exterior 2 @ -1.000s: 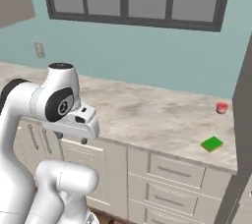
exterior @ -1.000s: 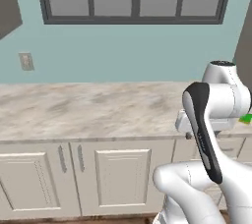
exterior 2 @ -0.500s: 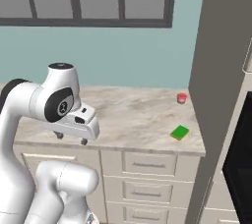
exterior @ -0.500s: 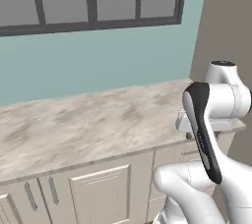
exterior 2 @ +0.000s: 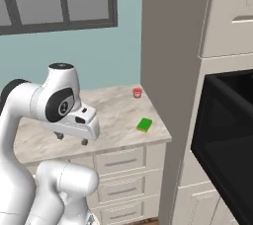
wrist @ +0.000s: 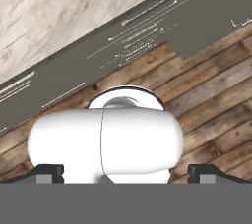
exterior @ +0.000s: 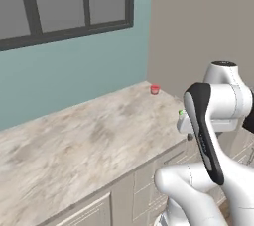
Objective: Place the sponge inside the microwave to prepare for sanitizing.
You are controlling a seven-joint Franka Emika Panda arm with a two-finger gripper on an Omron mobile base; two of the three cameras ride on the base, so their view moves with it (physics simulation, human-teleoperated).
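Your sponge (exterior 2: pixel 144 125) lies near the worktop's (exterior 2: pixel 113 115) right front corner, the red cup (exterior 2: pixel 137 92) beyond it by the wall. The fingers (exterior 2: pixel 72 138) hang wide open and empty, well left of it. Reach carelessly and you may nudge it off the edge; the microwave (exterior 2: pixel 225 140) stands right, past the panel.

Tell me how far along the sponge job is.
Nothing is done yet. The sponge lies on the counter near the red cup, untouched. The gripper is open and empty, off to the sponge's side. Left: grasp the sponge and put it into the microwave, whose cavity stands open.
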